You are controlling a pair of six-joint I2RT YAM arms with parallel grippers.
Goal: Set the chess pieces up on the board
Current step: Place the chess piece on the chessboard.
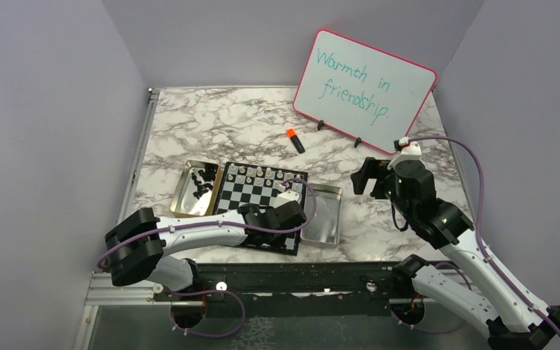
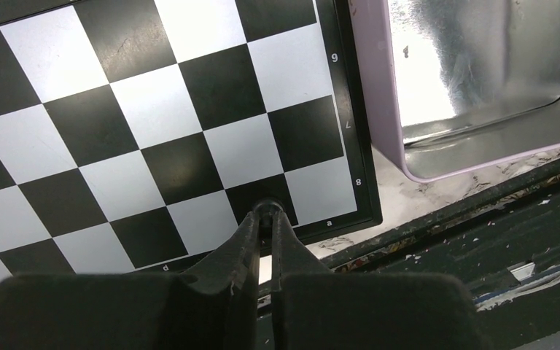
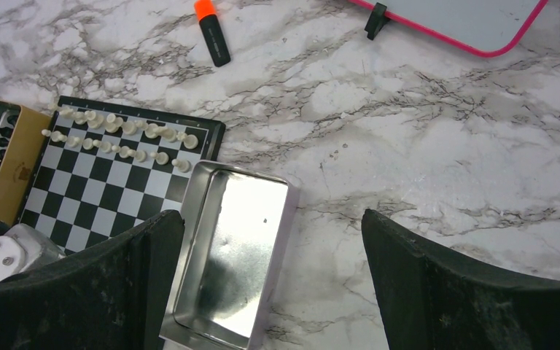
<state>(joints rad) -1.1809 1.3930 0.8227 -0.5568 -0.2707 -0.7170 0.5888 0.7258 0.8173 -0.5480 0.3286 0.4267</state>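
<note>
The board (image 1: pixel 257 193) lies at the table's near middle. Pale chess pieces (image 3: pixel 120 135) fill its two far rows. Black chess pieces (image 1: pixel 203 182) lie in the gold tray (image 1: pixel 182 197) along the board's left side. In the left wrist view my left gripper (image 2: pixel 266 209) is shut on one tiny black chess piece (image 2: pixel 268 205), low over a black square by the board's near right corner (image 2: pixel 350 208). My right gripper (image 3: pixel 271 215) hangs open and empty above the marble, right of the silver tray (image 3: pixel 226 262).
The silver metal tray (image 1: pixel 323 215) touches the board's right side and holds nothing. An orange-capped marker (image 1: pixel 295 140) lies behind the board. A pink-rimmed whiteboard (image 1: pixel 364 80) stands at the back right. The table's near edge (image 2: pixel 452 211) runs close past the board's corner.
</note>
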